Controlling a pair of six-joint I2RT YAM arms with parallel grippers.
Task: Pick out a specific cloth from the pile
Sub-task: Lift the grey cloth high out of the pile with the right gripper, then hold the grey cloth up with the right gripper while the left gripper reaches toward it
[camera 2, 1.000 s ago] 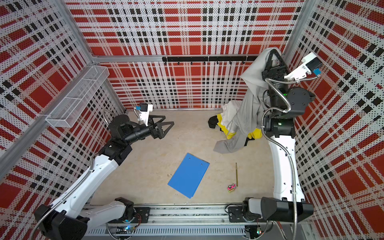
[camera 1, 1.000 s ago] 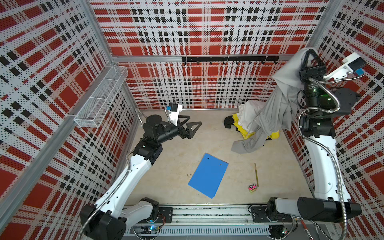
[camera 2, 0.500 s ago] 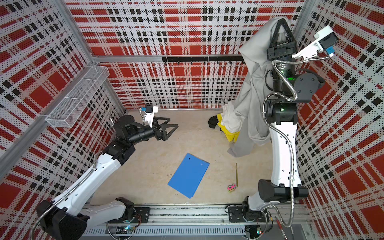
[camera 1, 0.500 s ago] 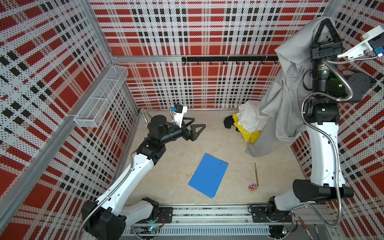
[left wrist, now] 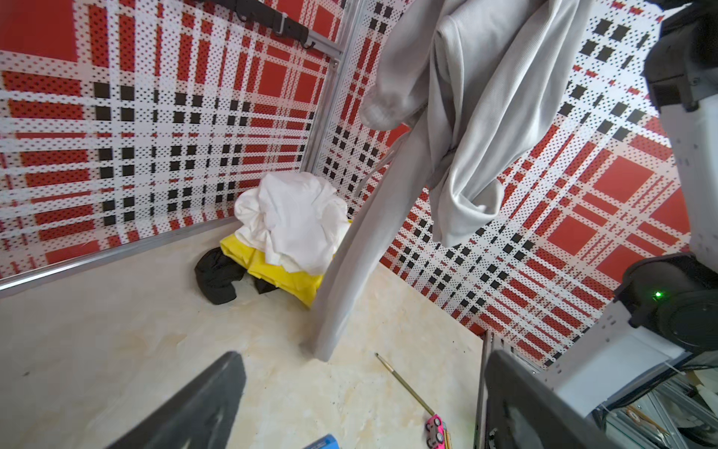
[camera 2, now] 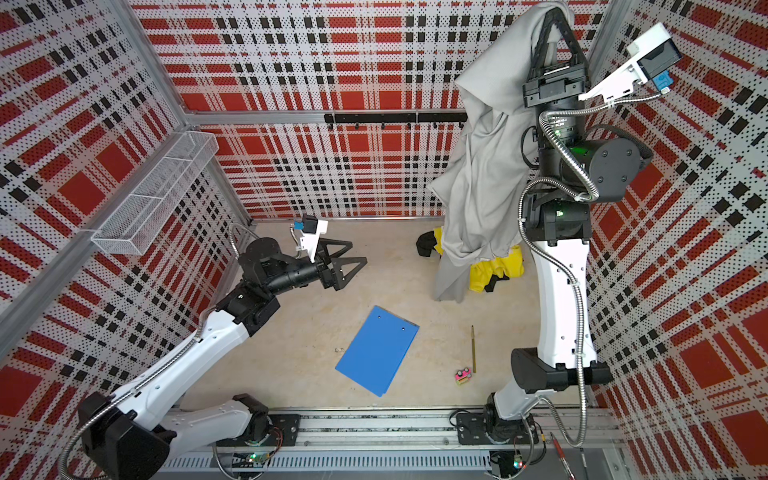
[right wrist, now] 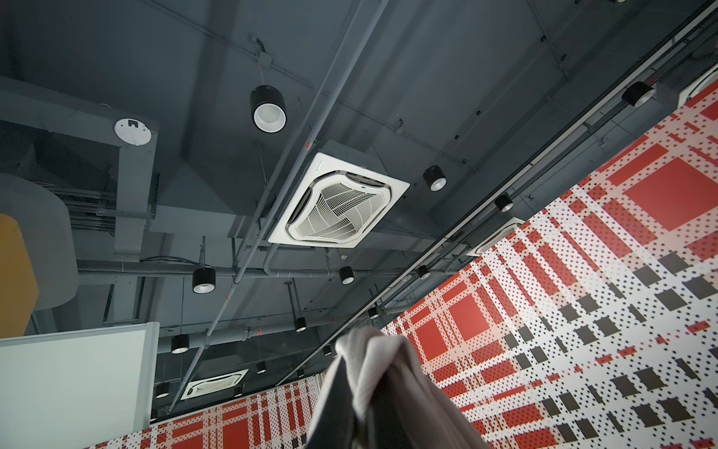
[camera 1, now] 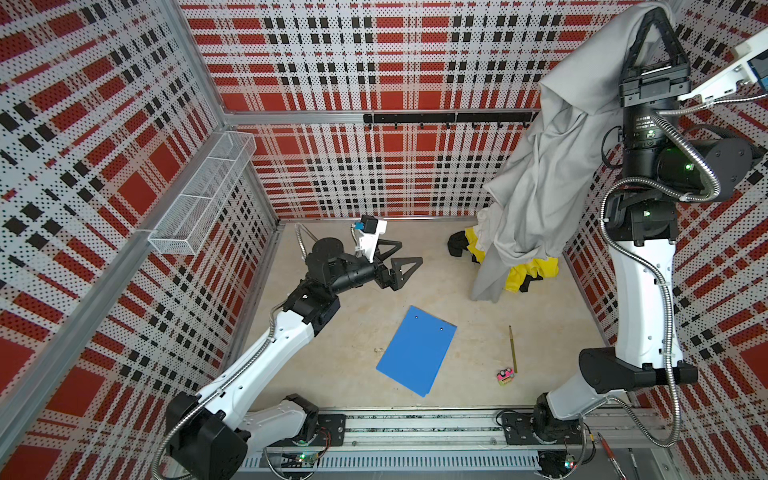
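The cloth (camera 1: pixel 540 166) (camera 2: pixel 478 166), long and light grey, hangs in folds from my right gripper (camera 1: pixel 654 10) (camera 2: pixel 555 10). That gripper is raised high by the right wall, pointing up, and is shut on the cloth's top (right wrist: pixel 373 361). In the left wrist view the cloth (left wrist: pixel 485 97) trails down to just above the floor in front of the pile. The pile keeps a white cloth (left wrist: pixel 295 217), a yellow cloth (camera 1: pixel 532 274) (left wrist: pixel 279 272) and a black piece (camera 1: pixel 457 245). My left gripper (camera 1: pixel 409 254) (camera 2: pixel 358 253) (left wrist: pixel 361 388) hovers open and empty at mid-floor, facing the pile.
A blue clipboard (camera 1: pixel 415 351) lies on the floor near the front. A pencil (camera 1: pixel 512 349) and a small pink toy car (camera 1: pixel 505 376) lie to its right. A wire basket (camera 1: pixel 203 195) hangs on the left wall and a black hook rail (camera 1: pixel 449 118) runs along the back wall.
My right arm has risen, drawing the grey cloth up off the pile until it hangs nearly straight. My left gripper has edged to the right, staying open.
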